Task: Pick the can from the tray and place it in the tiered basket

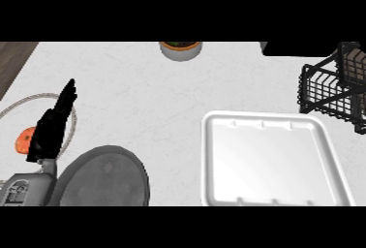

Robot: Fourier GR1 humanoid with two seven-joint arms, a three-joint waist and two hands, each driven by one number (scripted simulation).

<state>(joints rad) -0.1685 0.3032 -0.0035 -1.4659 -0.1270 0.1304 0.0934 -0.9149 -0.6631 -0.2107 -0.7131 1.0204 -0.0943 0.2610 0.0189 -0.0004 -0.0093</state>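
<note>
Counter (143, 92) with tray (208, 160), basket (323, 94), left hand (52, 130)

A potted plant (180, 49) stands far back, a grey plate (103, 179) lies near left

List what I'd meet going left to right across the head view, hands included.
Orange object → left hand, open with fingers up → grey plate → small pot at the far edge → white tray → black wire basket.
</note>
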